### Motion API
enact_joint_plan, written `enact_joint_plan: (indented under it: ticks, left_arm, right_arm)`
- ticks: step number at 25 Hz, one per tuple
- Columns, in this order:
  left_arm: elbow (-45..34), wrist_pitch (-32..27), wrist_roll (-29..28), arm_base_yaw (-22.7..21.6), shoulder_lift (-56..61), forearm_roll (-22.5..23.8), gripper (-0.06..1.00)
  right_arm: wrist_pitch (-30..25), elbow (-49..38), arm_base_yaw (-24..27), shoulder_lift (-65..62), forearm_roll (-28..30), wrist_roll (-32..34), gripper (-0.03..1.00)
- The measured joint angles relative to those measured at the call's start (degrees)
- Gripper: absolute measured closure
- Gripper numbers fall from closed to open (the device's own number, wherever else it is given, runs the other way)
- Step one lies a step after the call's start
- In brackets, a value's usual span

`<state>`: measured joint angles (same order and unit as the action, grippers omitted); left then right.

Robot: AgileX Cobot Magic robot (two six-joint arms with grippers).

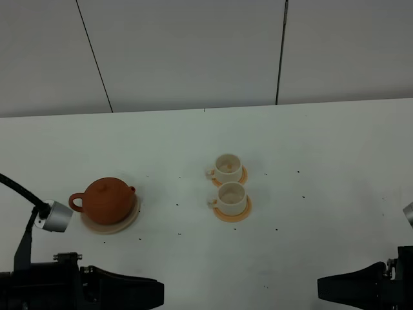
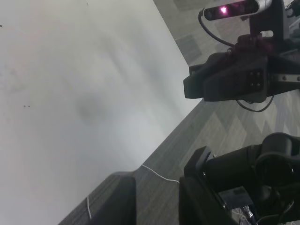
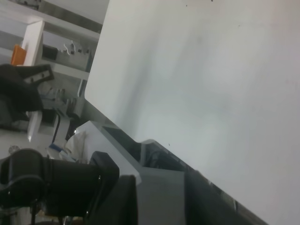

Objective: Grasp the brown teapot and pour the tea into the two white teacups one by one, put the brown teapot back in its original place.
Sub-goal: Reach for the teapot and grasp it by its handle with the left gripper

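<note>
Brown teapot [image 1: 106, 199] sits upright on the beige plate [image 1: 126, 223], on the left of the counter [image 1: 322, 148]. Far teacup [image 1: 228, 168] and near teacup [image 1: 231, 195] stand on orange coasters [image 1: 240, 214] near the centre, well apart from it. Left end effector [image 2: 158, 199] and right end effector [image 3: 161, 199] are both released, jaws parted and grasping nothing.

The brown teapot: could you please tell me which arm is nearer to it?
Left. The left arm lies just on the robot's side of the brown teapot; the right arm sits far off to its right, past the teacups.
</note>
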<state>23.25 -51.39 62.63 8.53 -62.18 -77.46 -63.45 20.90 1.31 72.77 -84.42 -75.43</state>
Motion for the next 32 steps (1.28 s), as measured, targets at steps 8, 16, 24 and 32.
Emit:
enact_joint_plan:
  ticks: [8,16,24,32]
  left_arm:
    - [0.0,5.0,4.4,0.0,0.0,-5.6,0.65]
    - [0.0,13.6,8.8,0.0,0.0,-6.4,0.65]
    - [0.0,21.9,9.7,0.0,-0.1,-6.3,0.65]
    - [1.2,24.6,10.1,0.0,-0.1,-6.3,0.65]
  right_arm:
    - [2.0,0.0,0.0,0.0,-5.1,-3.8,0.72]
    - [14.4,1.7,0.0,0.1,-4.1,-2.2,0.72]
    - [23.5,6.5,0.0,-4.5,20.5,21.3,0.72]
    - [20.8,6.7,0.0,-18.8,51.6,55.6,0.72]
